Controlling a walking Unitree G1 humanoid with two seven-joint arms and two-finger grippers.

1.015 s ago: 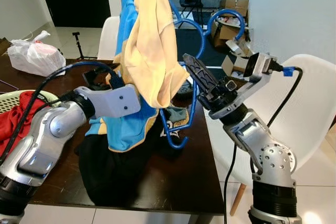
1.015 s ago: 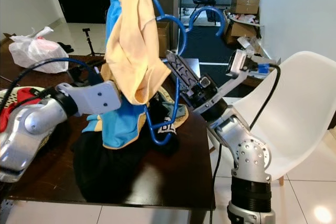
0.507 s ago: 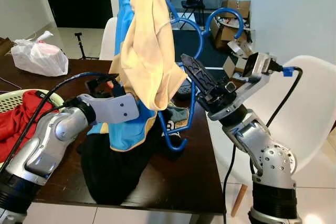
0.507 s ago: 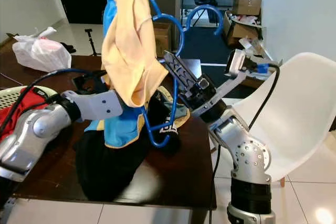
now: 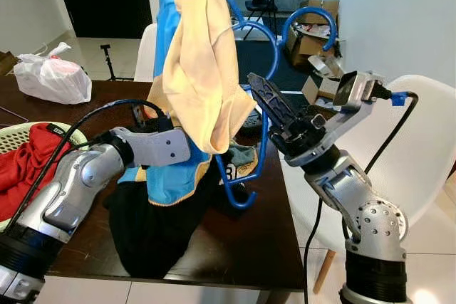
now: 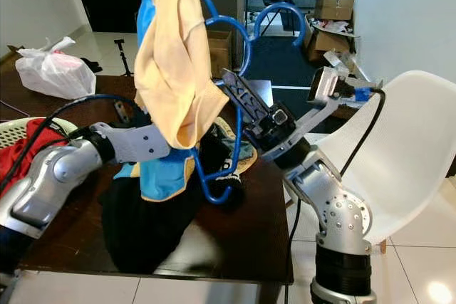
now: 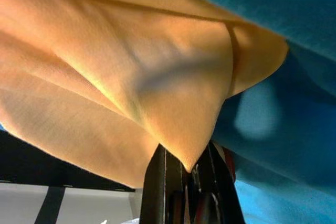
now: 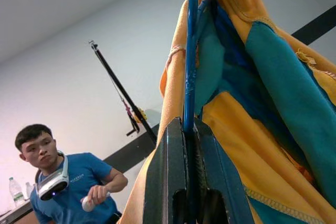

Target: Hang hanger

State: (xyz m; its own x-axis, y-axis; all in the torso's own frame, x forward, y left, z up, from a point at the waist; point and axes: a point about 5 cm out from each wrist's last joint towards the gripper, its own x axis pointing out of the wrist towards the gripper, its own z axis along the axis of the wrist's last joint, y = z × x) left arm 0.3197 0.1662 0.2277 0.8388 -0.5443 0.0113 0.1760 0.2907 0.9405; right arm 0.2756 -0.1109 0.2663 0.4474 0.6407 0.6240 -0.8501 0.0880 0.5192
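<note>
Raised above the dark worktop (image 5: 235,247): a blue hanger (image 5: 262,122) carrying a blue and pale orange shirt (image 5: 196,69), its hooked top near the far edge of the scene. Clamped on the hanger's thin blue bar: the right pincer (image 5: 265,97), fingers (image 8: 157,182) closed tight against the bar as seen along the wrist. Reaching in from the left, under the hanging cloth: the left pincer (image 7: 186,174), fingertips close together with a corner of the orange fabric pinched between them, the rest hidden behind the shirt in the head views. Hanging down behind the left pincer: the shirt's blue lower hem. Lying on the worktop beneath: a black garment (image 5: 157,226). At the left edge: a pale laundry basket (image 5: 18,133) holding red cloth (image 5: 25,169). Farther back on the worktop's left: a white plastic bag (image 5: 50,80). To the right of the worktop: a white chair (image 5: 420,147). In the right wrist view, beyond the hanger: a person (image 8: 71,182) in a blue top.
</note>
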